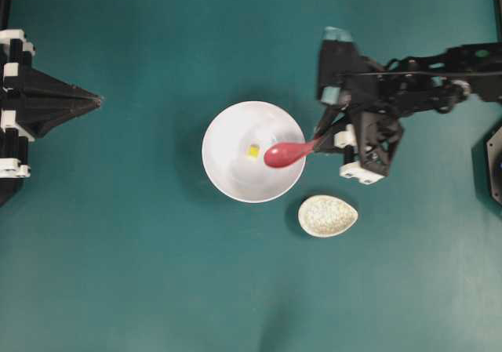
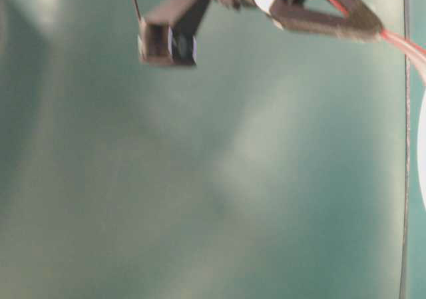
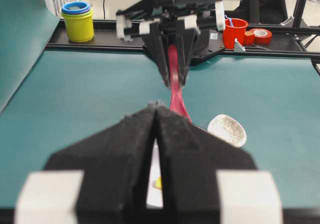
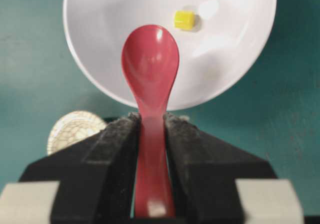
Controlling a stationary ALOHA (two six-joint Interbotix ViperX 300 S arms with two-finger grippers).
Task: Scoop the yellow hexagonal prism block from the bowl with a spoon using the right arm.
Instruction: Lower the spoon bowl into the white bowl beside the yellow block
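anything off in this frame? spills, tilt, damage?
Nothing stands out. The right hand is shut on the spoon, whose scoop hangs over the bowl. The yellow block lies in the bowl, beside the scoop. The spoon rest sits upright beside the bowl. The left hand is shut, parked.

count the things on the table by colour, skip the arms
white: 1, the bowl
red: 1, the spoon
yellow: 1, the block
speckled off-white: 1, the spoon rest
total: 4

Tiny yellow hexagonal block [image 1: 253, 151] lying inside large white round bowl [image 1: 227, 176]; glossy pink-red spoon [image 1: 287, 153] held over rim, apparently clear of block.
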